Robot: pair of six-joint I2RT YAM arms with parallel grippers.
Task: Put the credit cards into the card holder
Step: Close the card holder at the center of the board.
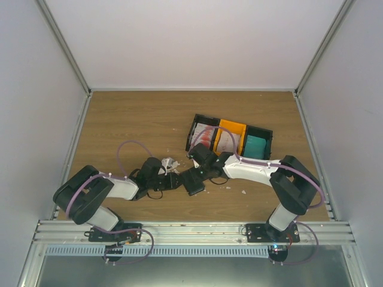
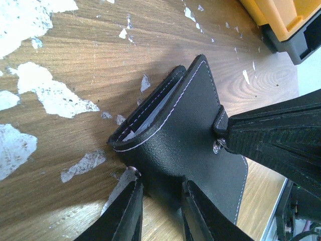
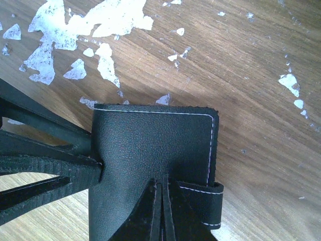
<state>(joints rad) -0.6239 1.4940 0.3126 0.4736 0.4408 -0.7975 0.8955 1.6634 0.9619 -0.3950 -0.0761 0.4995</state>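
Wooden tabletop (image 1: 137, 119) from above: the black stitched folding card holder (image 1: 195, 184) sits mid-table where both arms meet, near black and orange trays (image 1: 232, 125) holding red-white, pale and teal credit cards (image 1: 258, 145). Left wrist: the left gripper (image 2: 160, 193) is narrowed around the holder's folded edge and is still closing on it. Right wrist: the right gripper (image 3: 161, 211) is clamped tight on its strap.
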